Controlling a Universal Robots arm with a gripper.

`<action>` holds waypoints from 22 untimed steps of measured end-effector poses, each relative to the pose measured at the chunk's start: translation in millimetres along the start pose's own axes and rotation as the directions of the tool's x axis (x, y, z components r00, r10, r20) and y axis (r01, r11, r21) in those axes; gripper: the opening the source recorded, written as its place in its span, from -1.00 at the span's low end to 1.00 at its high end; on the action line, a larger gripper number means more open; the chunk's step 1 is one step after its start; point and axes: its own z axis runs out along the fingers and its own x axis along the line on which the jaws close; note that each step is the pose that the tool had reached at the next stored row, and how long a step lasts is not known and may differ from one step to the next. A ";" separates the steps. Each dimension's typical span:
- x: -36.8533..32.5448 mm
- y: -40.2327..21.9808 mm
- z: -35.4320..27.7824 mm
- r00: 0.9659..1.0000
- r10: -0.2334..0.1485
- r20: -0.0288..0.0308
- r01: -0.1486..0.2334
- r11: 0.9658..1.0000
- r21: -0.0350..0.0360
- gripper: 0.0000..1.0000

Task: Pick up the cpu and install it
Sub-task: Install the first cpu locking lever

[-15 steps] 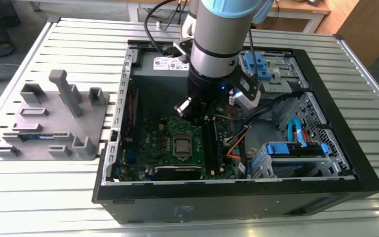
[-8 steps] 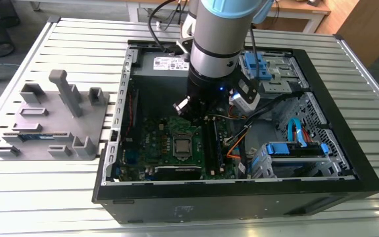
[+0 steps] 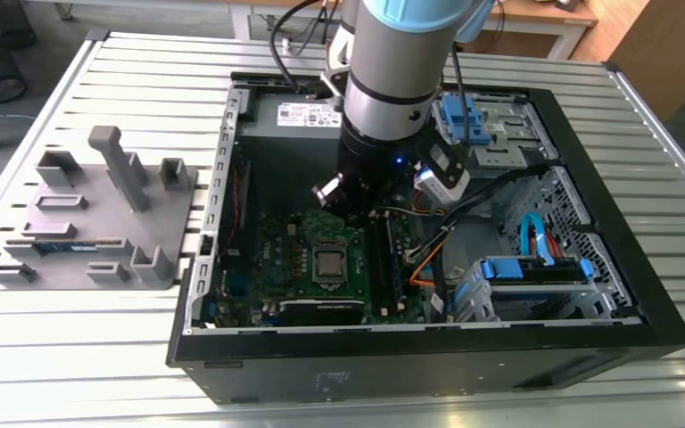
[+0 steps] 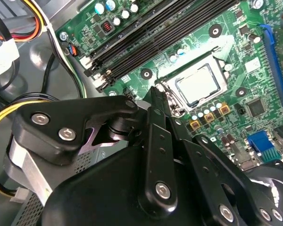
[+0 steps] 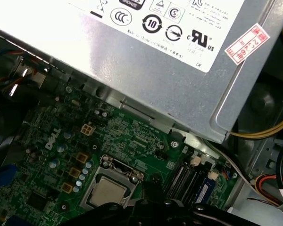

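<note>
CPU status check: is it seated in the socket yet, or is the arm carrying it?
The cpu already lies flat inside the motherboard socket, seen in both wrist views. The hand hovers just beside the socket and carries nothing visible. Whether the socket's retention latch is closed cannot be told, so locking may remain.

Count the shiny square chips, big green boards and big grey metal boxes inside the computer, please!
cpu: 1
green motherboard: 1
grey power supply box: 1
Total: 3
</note>
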 end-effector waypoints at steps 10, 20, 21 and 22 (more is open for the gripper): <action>1.0 -1.7 -0.1 1.000 0.000 -0.006 0.000 1.000 0.012 -0.79; 3.3 -6.3 -0.1 1.000 0.001 -0.009 0.000 1.000 0.019 -0.79; 3.7 -6.9 -0.1 1.000 0.001 -0.010 0.000 1.000 0.019 -0.79; 4.1 -7.5 0.0 1.000 0.001 -0.010 0.000 1.000 0.019 -0.79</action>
